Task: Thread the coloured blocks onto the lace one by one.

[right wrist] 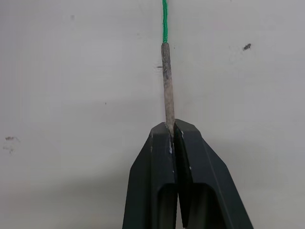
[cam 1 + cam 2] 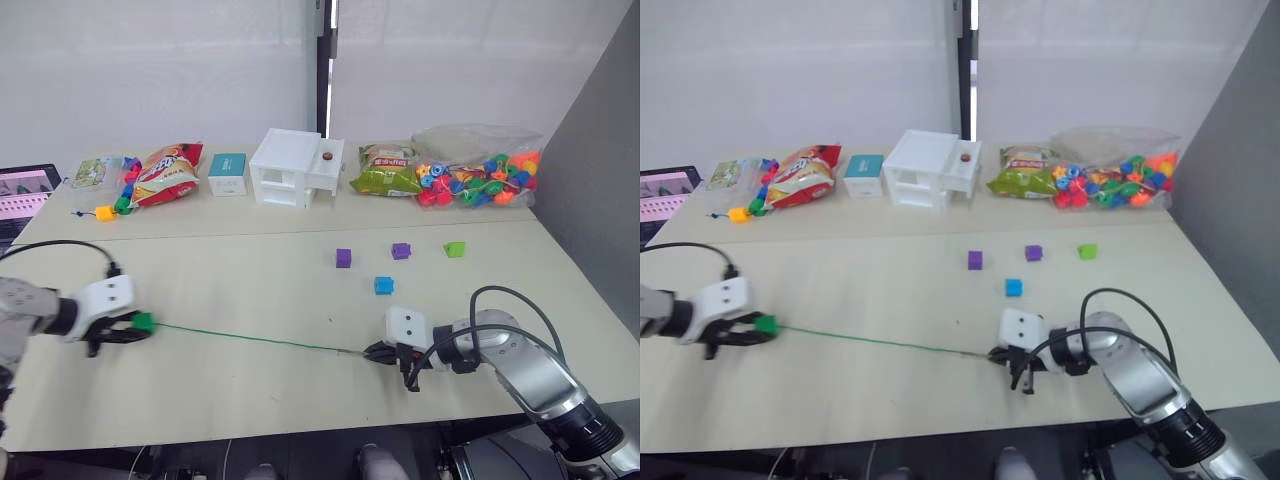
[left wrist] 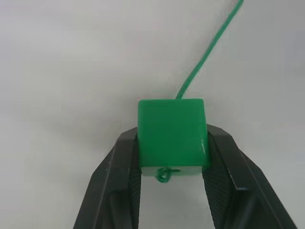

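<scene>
At lower left of the frame, the left gripper (image 3: 171, 160) pinches a dark green block (image 3: 171, 136) already on the green lace (image 2: 250, 339); at lower right, the right gripper (image 1: 172, 131) clamps its pale tip (image 1: 167, 81), while two purple blocks (image 2: 343, 258), a blue block (image 2: 384, 285) and a light green block (image 2: 455, 249) lie loose at centre right on the table (image 2: 250, 270)

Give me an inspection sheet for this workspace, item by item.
Surface: pale table, bare in the middle.
Job's things: dark green block on the lace; two purple blocks, blue block, light green block loose.
Clutter: snack bags, white box, bagged beads along the back.
Grippers: left gripper clamps the block; right gripper pinches the lace's tip.
Cables: black, on both arms.
Surroundings: white wall, laptop.
</scene>
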Available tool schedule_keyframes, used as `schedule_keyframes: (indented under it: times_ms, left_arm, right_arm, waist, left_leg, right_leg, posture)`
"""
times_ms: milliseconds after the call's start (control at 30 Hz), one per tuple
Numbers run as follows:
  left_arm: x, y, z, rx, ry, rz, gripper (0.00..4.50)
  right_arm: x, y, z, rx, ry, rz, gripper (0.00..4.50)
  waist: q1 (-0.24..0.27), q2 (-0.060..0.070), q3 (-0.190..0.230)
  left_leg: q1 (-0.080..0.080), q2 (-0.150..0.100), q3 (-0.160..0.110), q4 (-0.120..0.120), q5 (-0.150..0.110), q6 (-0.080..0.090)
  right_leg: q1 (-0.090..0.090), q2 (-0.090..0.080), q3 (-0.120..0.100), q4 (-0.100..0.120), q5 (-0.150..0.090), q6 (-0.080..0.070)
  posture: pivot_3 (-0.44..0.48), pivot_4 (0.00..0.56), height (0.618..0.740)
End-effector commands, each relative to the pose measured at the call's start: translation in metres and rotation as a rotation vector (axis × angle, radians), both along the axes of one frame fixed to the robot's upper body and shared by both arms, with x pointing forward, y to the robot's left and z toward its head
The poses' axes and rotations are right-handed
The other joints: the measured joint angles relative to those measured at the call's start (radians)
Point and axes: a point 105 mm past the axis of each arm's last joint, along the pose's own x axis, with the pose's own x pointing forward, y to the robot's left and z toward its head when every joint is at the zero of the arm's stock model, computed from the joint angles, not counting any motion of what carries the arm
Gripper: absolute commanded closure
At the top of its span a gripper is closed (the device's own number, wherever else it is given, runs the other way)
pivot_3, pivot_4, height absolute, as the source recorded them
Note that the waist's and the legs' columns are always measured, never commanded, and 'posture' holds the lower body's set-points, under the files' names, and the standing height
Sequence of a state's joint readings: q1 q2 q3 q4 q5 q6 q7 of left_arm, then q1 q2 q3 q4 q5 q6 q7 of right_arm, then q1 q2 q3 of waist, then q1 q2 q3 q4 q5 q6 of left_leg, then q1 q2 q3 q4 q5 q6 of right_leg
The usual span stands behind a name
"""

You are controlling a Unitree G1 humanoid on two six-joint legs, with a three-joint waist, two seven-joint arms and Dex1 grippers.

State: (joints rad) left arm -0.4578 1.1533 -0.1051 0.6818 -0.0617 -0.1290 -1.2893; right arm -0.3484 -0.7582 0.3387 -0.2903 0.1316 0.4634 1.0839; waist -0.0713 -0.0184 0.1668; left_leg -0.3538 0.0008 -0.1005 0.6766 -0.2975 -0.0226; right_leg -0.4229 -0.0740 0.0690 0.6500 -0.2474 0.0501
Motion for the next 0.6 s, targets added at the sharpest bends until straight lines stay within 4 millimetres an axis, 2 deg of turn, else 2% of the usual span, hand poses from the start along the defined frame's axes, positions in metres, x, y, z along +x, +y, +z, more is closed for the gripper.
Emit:
schedule_keyframes:
  times_ms: [33, 100, 133, 233, 300, 333, 367, 400, 500, 600]
  left_arm:
    - [0.003, -0.007, 0.0, -0.038, -0.013, -0.016, 3.3]
    - [0.004, -0.017, 0.006, -0.125, 0.005, -0.009, 3.3]
    - [0.003, -0.024, 0.012, -0.181, 0.023, -0.015, 2.27]
    - [0.014, -0.037, 0.034, -0.192, -0.069, -0.054, 1.3]
    - [0.018, -0.041, 0.039, -0.175, -0.102, -0.061, 0.61]
    - [0.017, -0.051, 0.044, -0.204, -0.093, -0.088, 0.32]
    - [0.018, -0.066, 0.052, -0.248, -0.097, -0.123, 0.32]
    - [0.017, -0.099, 0.059, -0.33, -0.092, -0.211, 0.32]
    - [0.0, -0.173, 0.055, -0.435, -0.039, -0.422, 0.32]
    - [-0.007, -0.217, 0.041, -0.481, -0.023, -0.505, 0.32]
  right_arm:
    - [0.004, 0.005, 0.016, 0.023, -0.062, 0.029, 4.5]
    - [0.005, 0.005, 0.016, 0.024, -0.062, 0.031, 4.5]
    - [0.005, 0.006, 0.017, 0.024, -0.063, 0.034, 4.5]
    - [0.004, 0.008, 0.02, 0.028, -0.066, 0.041, 4.5]
    - [0.004, 0.009, 0.021, 0.03, -0.065, 0.044, 4.5]
    - [0.004, 0.011, 0.022, 0.033, -0.064, 0.048, 4.5]
    - [0.003, 0.014, 0.023, 0.039, -0.062, 0.054, 4.5]
    - [0.002, 0.02, 0.023, 0.05, -0.056, 0.063, 4.5]
    - [0.002, 0.03, 0.022, 0.058, -0.052, 0.072, 4.5]
    - [0.004, 0.036, 0.022, 0.055, -0.052, 0.077, 4.5]
  waist:
    - [0.013, 0.0, 0.0]
    - [0.024, 0.0, 0.0]
    - [0.03, 0.0, 0.0]
    - [0.035, -0.001, 0.001]
    - [0.031, -0.002, 0.001]
    - [0.029, -0.002, 0.001]
    - [0.028, -0.002, 0.001]
    - [0.028, -0.002, 0.001]
    - [0.031, -0.002, 0.001]
    - [0.03, -0.002, 0.0]
  left_leg:
    - [-0.001, -0.001, 0.0, 0.001, 0.0, 0.0]
    - [-0.001, -0.002, 0.0, 0.002, 0.0, 0.0]
    - [-0.001, -0.002, 0.0, 0.002, 0.0, 0.0]
    - [-0.003, -0.002, 0.0, 0.003, 0.0, 0.0]
    - [-0.004, -0.002, -0.001, 0.003, 0.0, 0.0]
    - [-0.004, -0.002, -0.001, 0.003, 0.0, 0.0]
    - [-0.004, -0.002, -0.001, 0.002, 0.0, 0.0]
    - [-0.004, -0.002, -0.001, 0.002, 0.0, 0.0]
    - [-0.004, -0.002, -0.001, 0.003, 0.0, 0.0]
    - [-0.005, -0.002, -0.001, 0.004, 0.0, 0.0]
  right_leg:
    - [0.0, -0.001, 0.0, 0.0, 0.0, 0.0]
    - [0.001, -0.003, -0.001, -0.001, 0.0, 0.001]
    - [0.001, -0.003, -0.001, -0.001, 0.0, 0.001]
    - [0.0, -0.003, -0.002, -0.001, 0.0, 0.001]
    - [-0.001, -0.002, -0.002, -0.001, 0.0, 0.001]
    - [-0.001, -0.002, -0.002, -0.001, 0.0, 0.001]
    - [-0.001, -0.002, -0.002, -0.001, 0.0, 0.001]
    - [-0.001, -0.002, -0.002, -0.001, 0.0, 0.001]
    - [0.0, -0.003, -0.002, 0.0, 0.0, 0.001]
    - [0.001, -0.003, -0.002, -0.001, 0.001, 0.002]
  posture:
    - [0.0, 0.15, 0.74]
    - [0.0, 0.15, 0.74]
    - [0.0, 0.15, 0.74]
    - [0.0, 0.15, 0.74]
    - [0.0, 0.15, 0.74]
    - [0.0, 0.15, 0.74]
    - [0.0, 0.15, 0.74]
    - [0.0, 0.15, 0.74]
    - [0.0, 0.15, 0.74]
    - [0.0, 0.15, 0.74]
